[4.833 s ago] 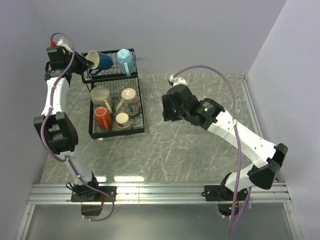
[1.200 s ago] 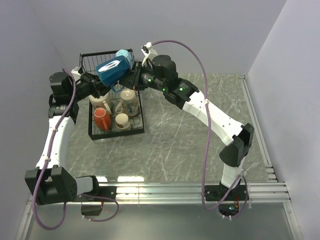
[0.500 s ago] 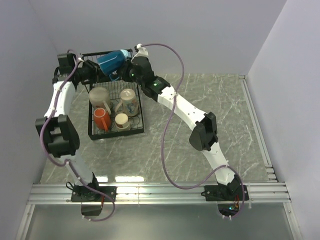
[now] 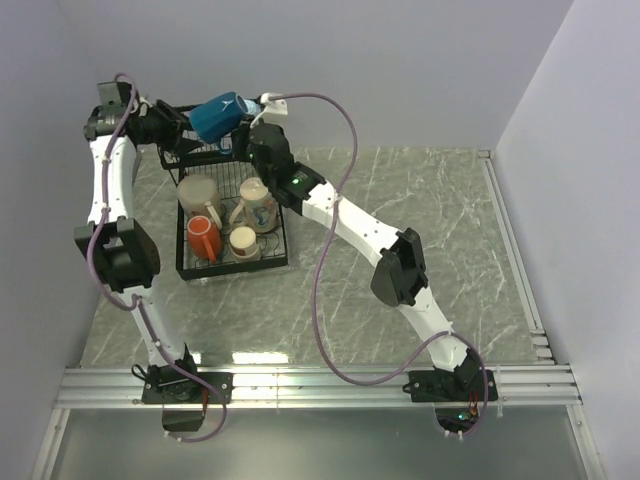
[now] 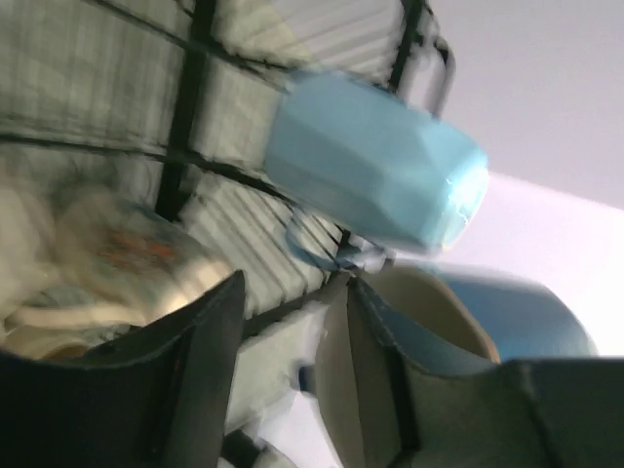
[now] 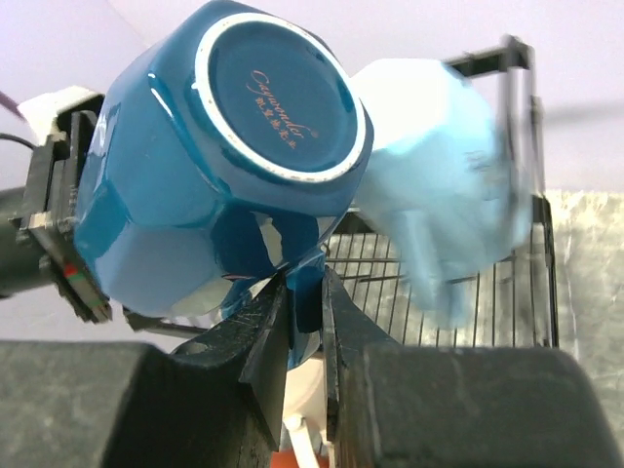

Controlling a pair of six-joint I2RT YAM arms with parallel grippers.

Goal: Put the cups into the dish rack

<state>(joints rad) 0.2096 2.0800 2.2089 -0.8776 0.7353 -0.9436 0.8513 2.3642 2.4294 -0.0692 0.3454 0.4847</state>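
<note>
The left wrist view is smeared by motion blur: the light blue mug (image 5: 375, 161), the dish rack (image 5: 185, 107) wires and a cream mug (image 5: 107, 258) lack sharp edges, and the dark blue mug (image 5: 487, 312) is cut off by the lower edge. In the right wrist view, the right end effector (image 6: 304, 312) hides most of that mug's handle. From above, its fingertips are too small to make out.

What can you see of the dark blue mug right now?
The dark blue mug is glossy, faceted, ceramic-looking, with a white-ringed base bearing script and a cream inside. It hangs tipped sideways above the dish rack, its handle pinched by the right gripper's fingers. A light blue mug sits close beside it.
</note>
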